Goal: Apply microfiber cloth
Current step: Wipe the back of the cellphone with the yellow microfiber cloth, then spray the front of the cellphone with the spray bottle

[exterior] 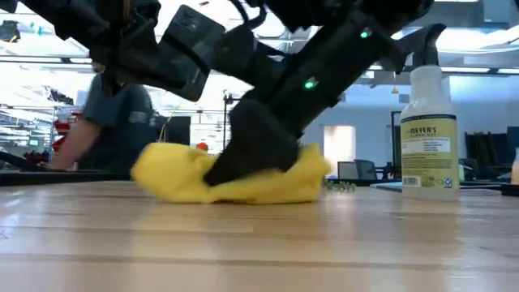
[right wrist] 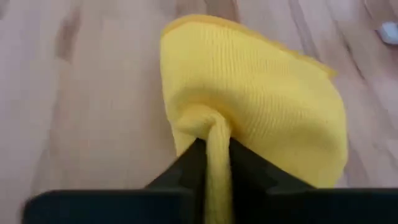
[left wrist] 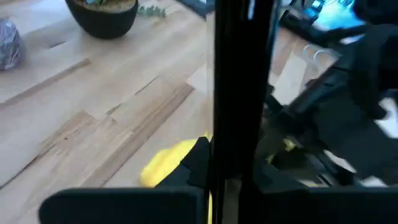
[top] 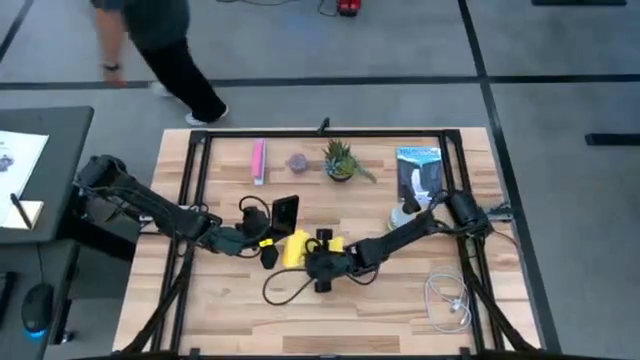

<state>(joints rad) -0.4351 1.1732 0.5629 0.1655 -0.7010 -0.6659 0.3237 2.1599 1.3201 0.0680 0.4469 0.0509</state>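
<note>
We start with the desk (top: 400, 310), a pale wood top ringed by a dark frame, carrying everything else; a person (top: 160, 40) walks past its far edge, well apart from the arms, yet a step closer would put a sleeve within their reach. Both arms converge on the middle of the desk, and there lies our first worry; they sit so near one another that any sideways sweep could knock one against the other.

The microfiber cloth (right wrist: 261, 99) lies bunched in a soft yellow mound on the desk, just beside the black phone (top: 285, 211); our right hand (right wrist: 211, 163) is clenched on a pinched fold of it, its two dark fingers closed either side of the ridge of fabric. That grip takes only a narrow pleat; if we drag, the fold could slide out, or the cloth could stay balled and wipe with a lump instead of a flat face.

Our left hand (top: 262, 242) is clenched on the phone's near end, holding it up off the desk; its own wrist view is blocked by a dark upright shape. If it is not steadying the phone, a pass of the cloth might push the phone out of our grip.

The spray bottle (exterior: 428, 130) stands upright beside the right arm's elbow; a wide swing could tip it; the loose white cable (top: 447, 300) near the front edge could snag.
</note>
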